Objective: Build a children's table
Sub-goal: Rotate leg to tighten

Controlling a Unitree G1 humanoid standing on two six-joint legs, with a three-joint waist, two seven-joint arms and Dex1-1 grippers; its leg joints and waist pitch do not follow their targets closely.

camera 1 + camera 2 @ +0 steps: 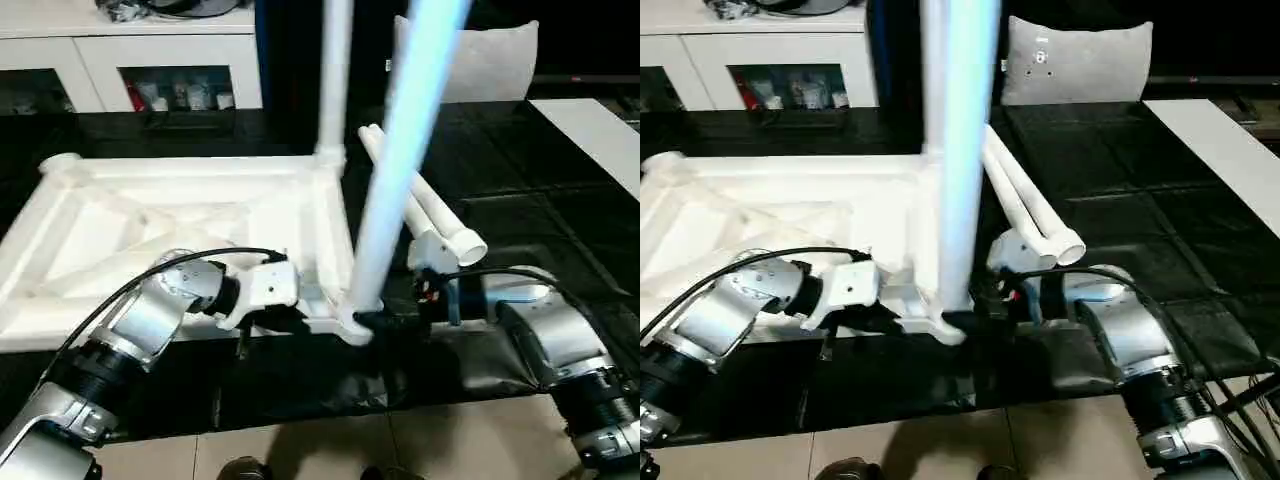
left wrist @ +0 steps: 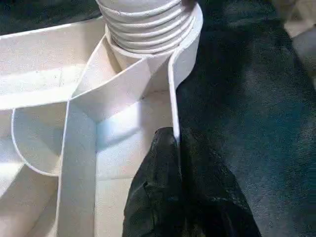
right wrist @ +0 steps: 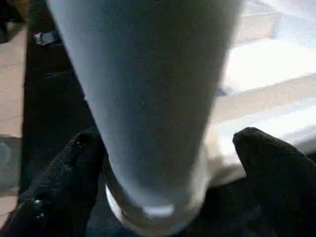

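- The tabletop (image 1: pixel 190 235) lies underside-up on the dark surface (image 1: pixel 520 200); two legs stand in its corner sockets, the near leg (image 1: pixel 400 170) and the far leg (image 1: pixel 335 80).
- Two spare legs (image 1: pixel 425 210) lie beside it, not yet fitted.
- The left end effector (image 2: pixel 170 197) is pinched on the tabletop's rim wall.
- The right end effector (image 3: pixel 168 168) has its fingers apart around the near leg's base.

A home-like living room: a white cabinet (image 1: pixel 150 60) with glass doors, a grey cushion (image 1: pixel 1075 62), black mat (image 1: pixel 520 190) over tiled floor (image 1: pixel 330 450).
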